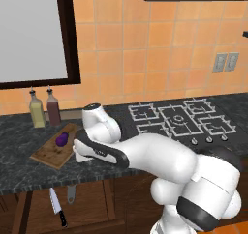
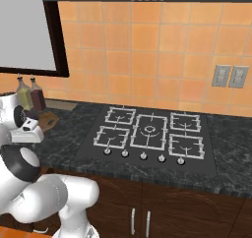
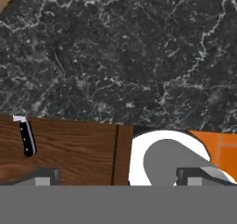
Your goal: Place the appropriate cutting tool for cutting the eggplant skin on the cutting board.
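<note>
Looking down from the hand view, the gripper (image 3: 118,177) is seen with its fingertips (image 3: 45,177) set well apart, nothing between them, above the dark counter (image 3: 139,56) edge and an open wooden drawer. In the left base view, the peeler (image 1: 71,193) and knife (image 1: 57,207) are seen below the counter edge, in the open drawer. The eggplant (image 1: 61,139) is lying on the board (image 1: 51,153), near two bottles (image 1: 44,108). A stove (image 1: 181,119) is set to the right.

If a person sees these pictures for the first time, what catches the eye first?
The white arm bends across the dark counter. Left of it, a purple eggplant lies on the wooden cutting board. Below the counter edge, in an open drawer, lie a black-handled knife and a small grey cutting tool.
</note>
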{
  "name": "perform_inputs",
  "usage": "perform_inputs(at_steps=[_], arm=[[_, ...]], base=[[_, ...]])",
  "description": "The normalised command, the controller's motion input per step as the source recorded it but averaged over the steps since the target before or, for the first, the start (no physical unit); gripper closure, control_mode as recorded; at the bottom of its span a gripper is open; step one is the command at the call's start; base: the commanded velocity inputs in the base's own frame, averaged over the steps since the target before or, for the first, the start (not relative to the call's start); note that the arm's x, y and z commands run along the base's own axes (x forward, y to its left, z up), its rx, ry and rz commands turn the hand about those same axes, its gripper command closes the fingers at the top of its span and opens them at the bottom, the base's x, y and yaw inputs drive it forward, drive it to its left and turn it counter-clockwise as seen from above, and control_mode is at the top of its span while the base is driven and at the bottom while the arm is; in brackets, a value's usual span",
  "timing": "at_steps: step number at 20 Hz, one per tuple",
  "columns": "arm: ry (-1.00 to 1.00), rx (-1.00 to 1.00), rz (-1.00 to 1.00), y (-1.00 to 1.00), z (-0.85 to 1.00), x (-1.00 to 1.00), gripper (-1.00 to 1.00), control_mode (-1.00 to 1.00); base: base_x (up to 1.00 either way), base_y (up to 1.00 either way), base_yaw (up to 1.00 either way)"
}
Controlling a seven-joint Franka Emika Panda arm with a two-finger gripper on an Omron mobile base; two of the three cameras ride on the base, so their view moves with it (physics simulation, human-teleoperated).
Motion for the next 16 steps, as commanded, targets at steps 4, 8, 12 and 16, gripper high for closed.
perform_inputs(at_steps=[4,8,12,16], arm=[[0.0,-0.01,-0.01,0.37,-0.43,-0.04,-1.0,-1.0],[0.01,-0.01,-0.03,0.49,-0.57,0.0,-1.0,-1.0],[0.0,0.0,-0.05,0.39,-0.62,-0.06,-1.0,-1.0],[0.0,0.0,-0.07,0.36,-0.51,-0.02,-1.0,-1.0]], base=[[0.0,0.0,0.0],[0.0,0.0,0.0],[0.0,0.0,0.0],[0.0,0.0,0.0]])
